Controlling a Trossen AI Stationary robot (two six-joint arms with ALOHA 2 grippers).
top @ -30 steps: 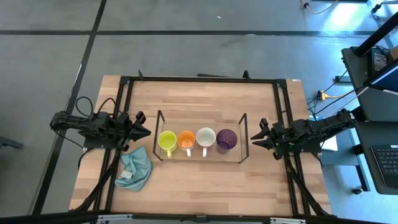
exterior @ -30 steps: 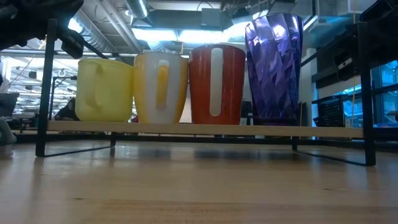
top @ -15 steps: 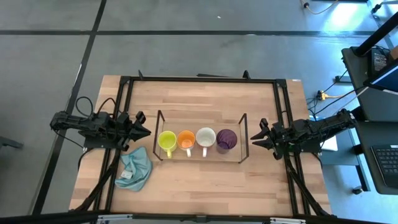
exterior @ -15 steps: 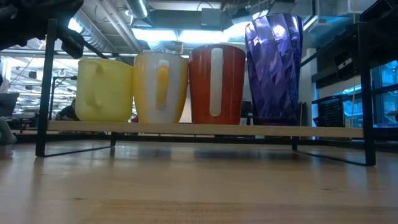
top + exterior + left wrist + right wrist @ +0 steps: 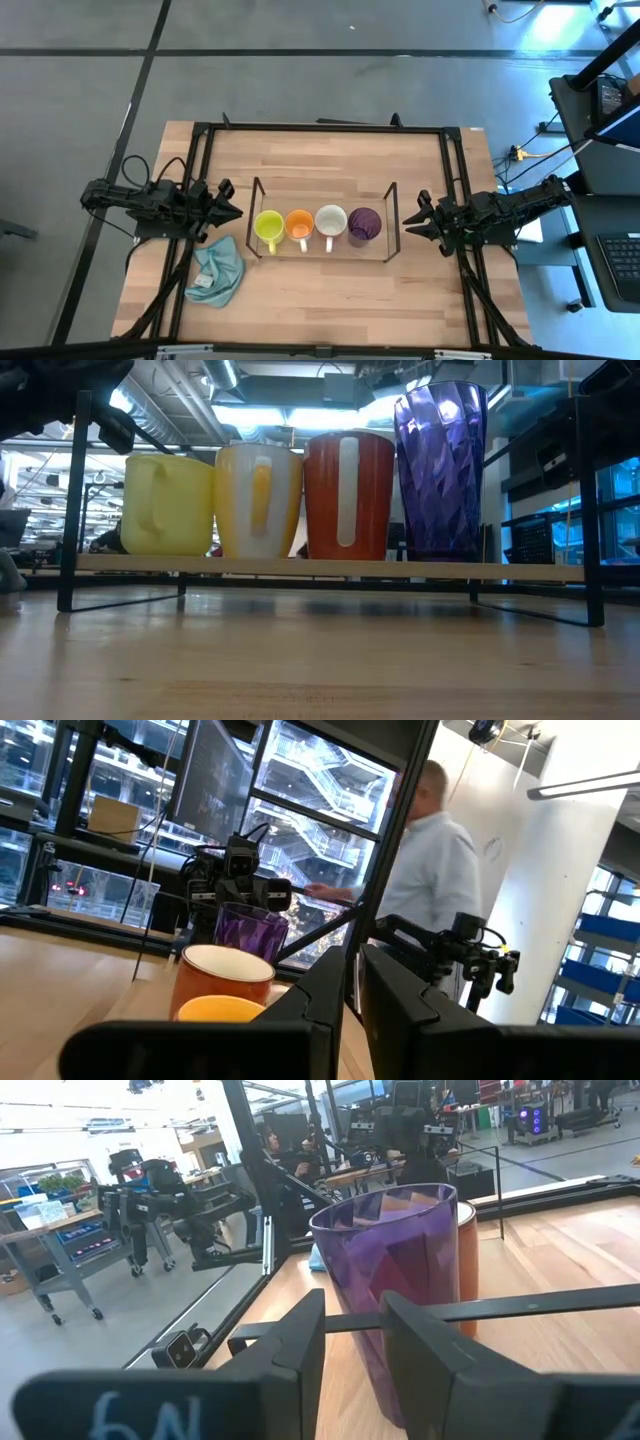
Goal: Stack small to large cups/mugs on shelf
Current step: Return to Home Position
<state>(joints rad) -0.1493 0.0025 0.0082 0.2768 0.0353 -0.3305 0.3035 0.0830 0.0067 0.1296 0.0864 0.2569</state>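
Nearest us, the light blue cloth lies crumpled on the near-left of the table, out of play. One row back is the shelf, its long axis running left to right, with all four standing on it side by side. The yellow-green mug is at the left end, then the orange mug, the red mug and the taller purple cup at the right end. The mugs' handles point to the near side.

Level with that row, the left gripper sits just off the shelf's left end, fingers drawn almost together and empty. The right gripper mirrors it off the right end, fingers parted, nothing in them, the purple cup straight ahead.

So the cups lie inward of both claws, along the shelf's own line. The stacking looks done, and I'd say each arm's way home is straight outward, clear of the wire ends. Far beyond the table, a person in a pale shirt stands.
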